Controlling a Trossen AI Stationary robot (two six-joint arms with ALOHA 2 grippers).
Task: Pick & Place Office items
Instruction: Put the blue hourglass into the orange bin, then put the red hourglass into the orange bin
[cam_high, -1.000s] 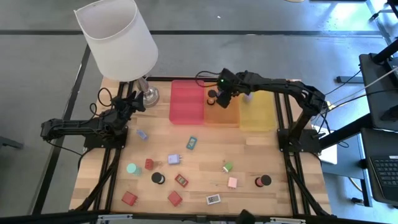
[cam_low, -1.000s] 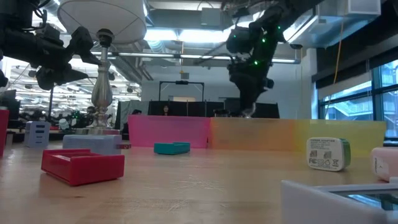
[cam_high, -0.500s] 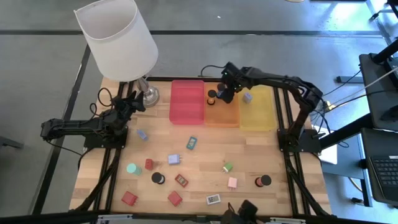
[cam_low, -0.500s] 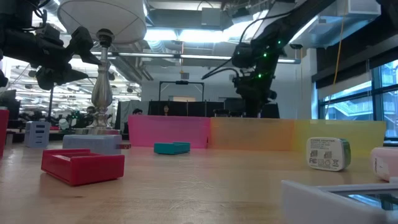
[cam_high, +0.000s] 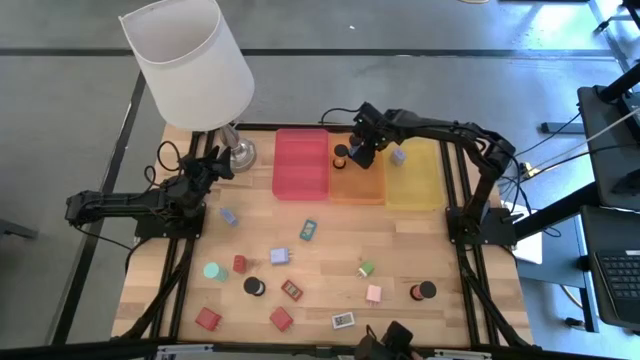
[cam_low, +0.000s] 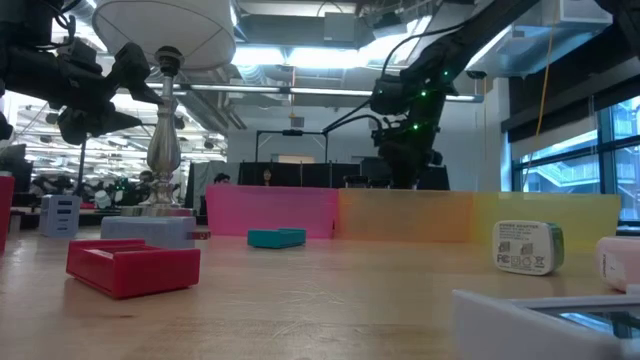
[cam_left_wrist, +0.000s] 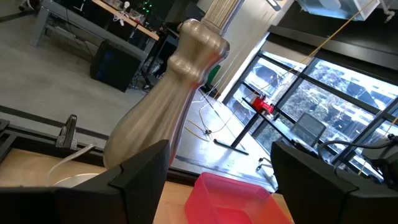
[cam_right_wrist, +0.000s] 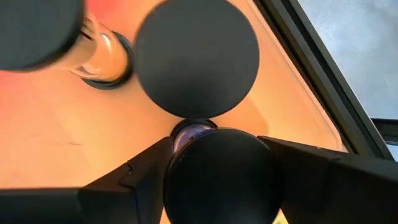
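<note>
My right gripper (cam_high: 359, 150) reaches steeply down into the orange tray (cam_high: 357, 185), shut on a black cylinder (cam_right_wrist: 221, 177) that the arm hides in the high view. Two more black cylinders (cam_right_wrist: 196, 56) (cam_right_wrist: 34, 28) stand on the tray floor beside it. A lavender cube (cam_high: 398, 156) lies in the yellow tray (cam_high: 414, 180). Several office items lie loose on the table, among them a teal block (cam_high: 308, 230), a green cube (cam_high: 366, 268) and a red block (cam_high: 208, 319). My left gripper (cam_left_wrist: 217, 186) waits open and level by the lamp base (cam_left_wrist: 174, 106). My right gripper has the black cylinder's round wall (cam_right_wrist: 177, 180) between its two fingers, one on each side. The fingers come from above, slanting steeply down. The cylinder stands upright, black end toward the wrist, lavender end (cam_right_wrist: 189, 132) toward the tray floor; whether it rests there is hidden.
The red tray (cam_high: 301, 163) stands left of the orange one along the table's far edge. The white-shaded lamp (cam_high: 190, 60) towers over the far left corner. In the low view a white block (cam_low: 528, 247) and a red block (cam_low: 133, 268) lie near.
My right gripper has sunk into the orange tray with the black cylinder and shifted slightly toward the table's right edge; in the low view its fingertips have dropped behind the tray wall. My left arm has kept still.
</note>
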